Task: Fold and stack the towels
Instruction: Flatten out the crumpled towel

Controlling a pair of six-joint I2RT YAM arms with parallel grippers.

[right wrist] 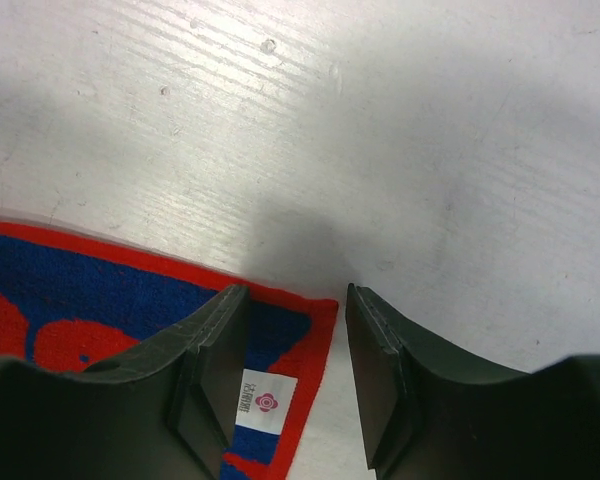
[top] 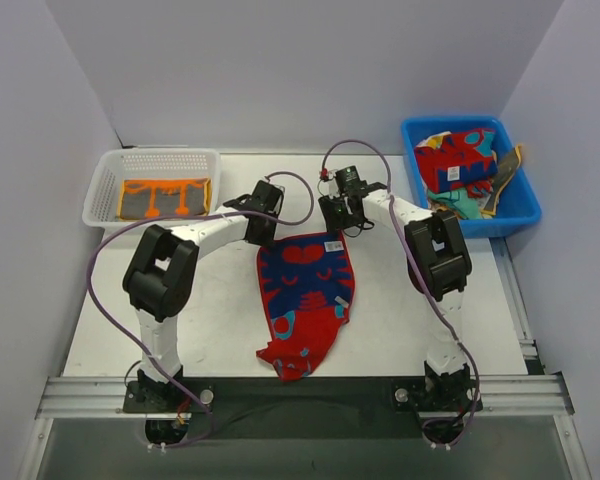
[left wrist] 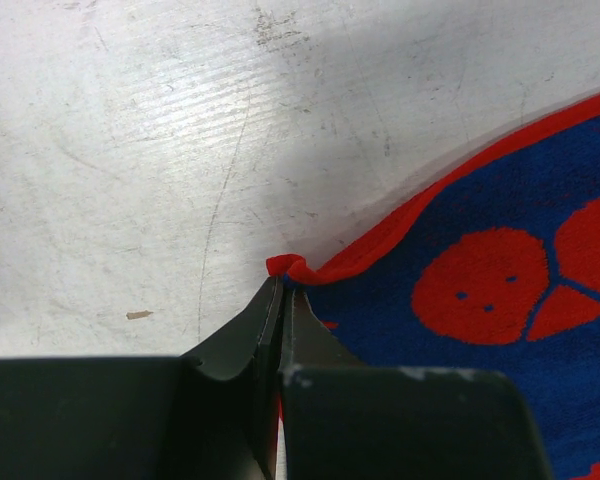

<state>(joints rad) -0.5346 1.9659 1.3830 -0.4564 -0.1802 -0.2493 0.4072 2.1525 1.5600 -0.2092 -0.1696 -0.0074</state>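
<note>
left hand (left wrist: 282,290): clamped on a red hem corner of the red-and-blue towel (top: 305,290) | right hand (right wrist: 295,300): jaws partway apart, astride that towel's labelled corner | red-and-blue towel: spread on the bench (top: 220,320) between the arms | orange towel (top: 165,197): in the white basket (top: 160,155) | other towels (top: 458,158): in the blue bin (top: 520,205)

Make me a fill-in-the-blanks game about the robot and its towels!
1. The left gripper is ____ on a corner of the red towel.
2. The right gripper is ____, with one jaw on each side of that towel's other far corner.
3. The white basket holds a second towel, mostly ____ in colour.

Missing words: shut; open; orange.
</note>
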